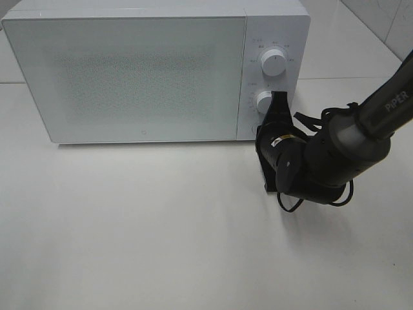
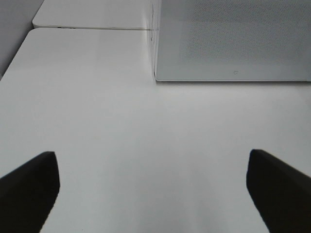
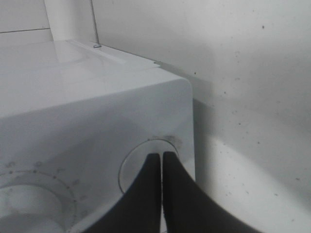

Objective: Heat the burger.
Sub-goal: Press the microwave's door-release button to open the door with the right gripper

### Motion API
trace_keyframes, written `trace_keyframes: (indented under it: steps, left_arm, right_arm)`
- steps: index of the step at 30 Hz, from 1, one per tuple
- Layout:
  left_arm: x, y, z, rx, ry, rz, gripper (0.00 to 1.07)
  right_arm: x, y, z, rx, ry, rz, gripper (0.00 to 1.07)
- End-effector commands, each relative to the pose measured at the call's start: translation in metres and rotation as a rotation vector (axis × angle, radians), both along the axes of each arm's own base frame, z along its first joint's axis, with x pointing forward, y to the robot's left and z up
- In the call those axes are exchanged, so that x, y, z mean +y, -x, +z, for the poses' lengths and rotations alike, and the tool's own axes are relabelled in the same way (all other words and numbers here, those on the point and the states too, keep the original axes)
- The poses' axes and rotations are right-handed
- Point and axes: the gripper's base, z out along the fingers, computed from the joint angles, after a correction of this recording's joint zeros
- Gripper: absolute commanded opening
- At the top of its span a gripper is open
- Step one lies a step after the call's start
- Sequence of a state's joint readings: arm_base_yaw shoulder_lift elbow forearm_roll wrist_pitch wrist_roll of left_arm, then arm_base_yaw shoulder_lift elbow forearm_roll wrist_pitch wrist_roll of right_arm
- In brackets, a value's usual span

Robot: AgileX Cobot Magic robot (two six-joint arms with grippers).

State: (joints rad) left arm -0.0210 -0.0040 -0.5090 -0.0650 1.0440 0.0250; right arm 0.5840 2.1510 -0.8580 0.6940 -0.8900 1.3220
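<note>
The burger is out of view. A white microwave [image 1: 129,71] stands at the back of the table with its door closed. My right gripper [image 1: 277,102] is shut with nothing in it. In the right wrist view the right gripper [image 3: 161,158] rests its tips on a round button [image 3: 138,170] near a corner of the control panel. My left gripper [image 2: 153,189] is open and empty, low over the bare table, with the microwave [image 2: 233,43] ahead of it. That left gripper does not show in the exterior high view.
The control panel carries an upper knob [image 1: 273,62] and a lower knob [image 1: 263,101]. The white table [image 1: 161,226] stretches in front of the microwave. A second table top [image 2: 92,14] adjoins beyond a seam.
</note>
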Motion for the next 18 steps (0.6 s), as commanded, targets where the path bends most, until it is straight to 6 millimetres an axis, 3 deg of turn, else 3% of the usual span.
trace_keyframes:
  steps: [1, 18]
  left_arm:
    - [-0.0004, 0.0022, -0.0006, -0.023, 0.008, 0.004, 1.0]
    - [-0.0004, 0.0022, -0.0006, -0.023, 0.008, 0.004, 1.0]
  right_arm:
    - [0.0013, -0.0063, 0.005, -0.044, 0.009, 0.001, 0.0]
    - [0.0052, -0.0137, 0.0112, -0.086, 0.009, 0.002, 0.0]
